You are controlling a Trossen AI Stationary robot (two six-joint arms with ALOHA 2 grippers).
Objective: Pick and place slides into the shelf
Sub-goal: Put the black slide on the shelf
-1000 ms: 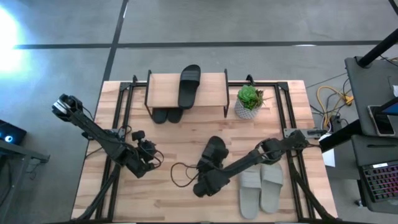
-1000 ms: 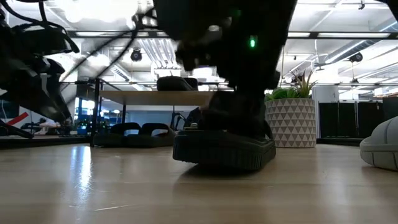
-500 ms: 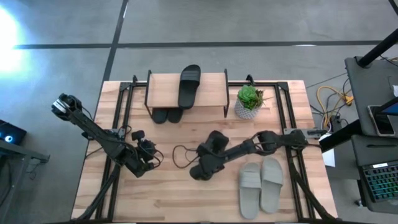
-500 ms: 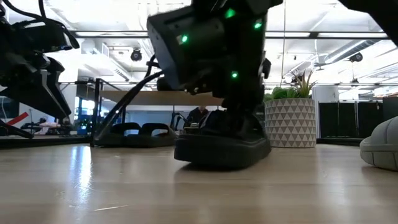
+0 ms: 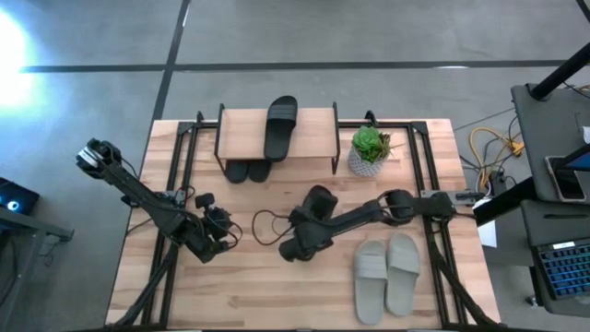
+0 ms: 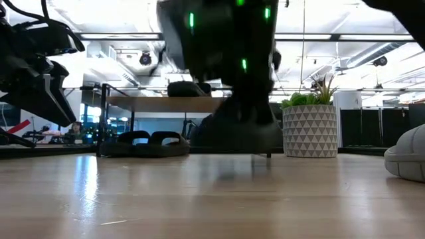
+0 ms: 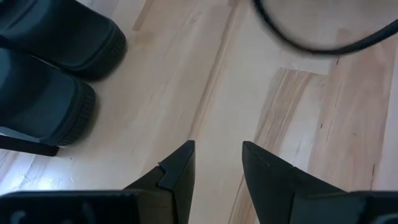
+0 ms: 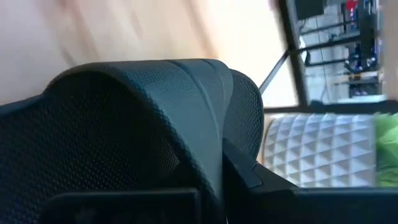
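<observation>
Table (image 5: 277, 286) — pale wood planks, smooth, slight sheen. Shelf (image 5: 244, 129) — wooden top, thin black metal frame. Black slide (image 8: 143, 118) — matt, finely pebbled strap. Grey slides (image 5: 387, 272) — matt, smooth. Pot (image 6: 309, 129) — white, faceted relief.

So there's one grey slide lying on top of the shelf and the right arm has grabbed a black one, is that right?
Not quite: the slide on top of the shelf is black, as the high view shows. The grey pair lies on the table. The right gripper has indeed grabbed a black slide.
</observation>
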